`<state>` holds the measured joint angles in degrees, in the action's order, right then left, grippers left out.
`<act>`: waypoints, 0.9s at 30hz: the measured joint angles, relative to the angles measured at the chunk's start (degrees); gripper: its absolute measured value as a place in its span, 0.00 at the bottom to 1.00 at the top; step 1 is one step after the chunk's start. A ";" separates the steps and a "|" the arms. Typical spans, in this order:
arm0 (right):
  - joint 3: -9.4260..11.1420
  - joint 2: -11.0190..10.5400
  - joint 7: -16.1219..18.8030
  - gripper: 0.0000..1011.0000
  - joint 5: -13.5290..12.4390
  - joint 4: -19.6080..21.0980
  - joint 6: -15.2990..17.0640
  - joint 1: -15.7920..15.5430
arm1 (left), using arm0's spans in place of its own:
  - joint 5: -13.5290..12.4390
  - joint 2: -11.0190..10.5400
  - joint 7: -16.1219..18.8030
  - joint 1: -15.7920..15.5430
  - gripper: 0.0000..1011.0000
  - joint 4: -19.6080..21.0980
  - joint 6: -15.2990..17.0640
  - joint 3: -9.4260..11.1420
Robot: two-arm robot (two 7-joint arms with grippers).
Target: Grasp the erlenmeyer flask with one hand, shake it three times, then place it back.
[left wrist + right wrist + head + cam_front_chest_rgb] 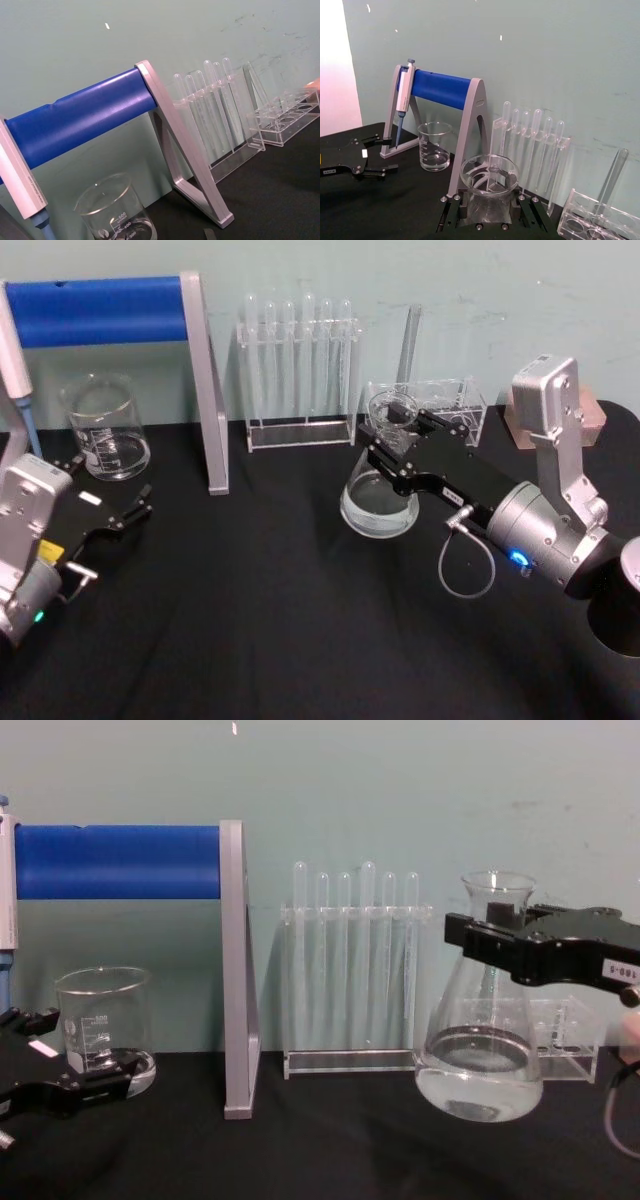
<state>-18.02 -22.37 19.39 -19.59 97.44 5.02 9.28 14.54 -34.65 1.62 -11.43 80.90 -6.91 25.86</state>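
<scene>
Clear glass conical erlenmeyer flask [481, 1045], upright (long axis vertical), sits inside the right hand [492, 933], clamped round its neck.

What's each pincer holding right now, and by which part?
The right pincer grips the flask by its narrow neck, just under the rim. The left pincer sits open on the table near the beaker, holding nothing.

The right gripper [390, 435] is black, with a white label [612, 970], its print perhaps numerals; behind it sits a silver cylindrical wrist [535, 530] with a blue light [517, 558] and a looping grey cable [466, 597]. The left gripper [115, 492] is black too, white-tagged and yellow-stickered.
</scene>
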 joint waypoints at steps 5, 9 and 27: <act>-0.01 0.19 -0.08 0.45 0.01 -0.09 -0.02 0.00 | 0.00 0.00 0.00 0.00 0.99 0.00 0.00 0.00; -0.05 0.32 -0.16 0.45 0.08 -0.27 -0.06 0.05 | 0.00 0.00 0.00 0.00 0.99 0.00 0.00 0.00; -1.51 0.60 1.04 0.45 0.32 -0.58 -0.29 0.36 | 0.00 0.00 0.00 0.00 0.99 0.00 0.00 0.00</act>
<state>-19.53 -21.77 20.43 -19.28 96.86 4.73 9.64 14.55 -34.65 1.62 -11.43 80.90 -6.91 25.86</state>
